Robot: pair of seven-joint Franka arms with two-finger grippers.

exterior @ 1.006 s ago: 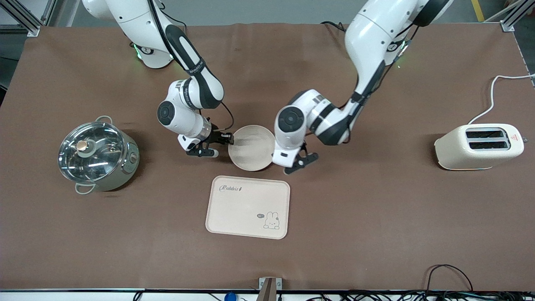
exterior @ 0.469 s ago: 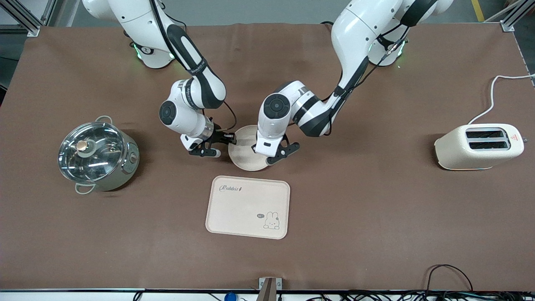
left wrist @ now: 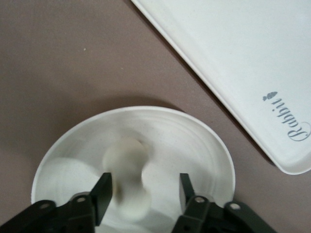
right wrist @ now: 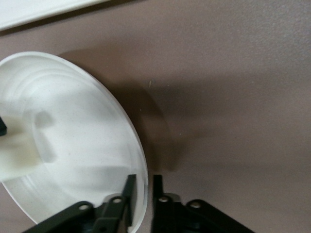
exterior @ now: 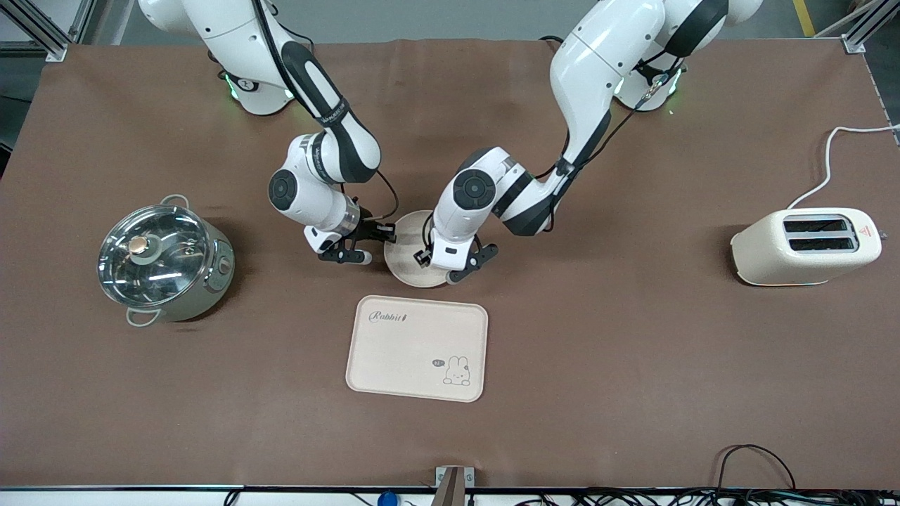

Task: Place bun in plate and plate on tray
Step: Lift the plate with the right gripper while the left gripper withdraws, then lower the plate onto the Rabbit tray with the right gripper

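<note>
Left hand (left wrist: 145,191) hovers over the plate (exterior: 410,247), fingers spread around the bun (left wrist: 127,180), which sits in the dish. Right hand (right wrist: 142,194) pinches the rim at nine o'clock. Judged: retreat straight up. Smooth cream tray (exterior: 416,348) lies at the plate's six o'clock, apart, on the table (exterior: 633,351).

Left gripper (exterior: 454,266): pointing down, fingers (left wrist: 103,193) spread apart.
Right gripper (exterior: 368,245): wrist tilted sideways, fingers (right wrist: 128,191) pinched nearly together.
</note>
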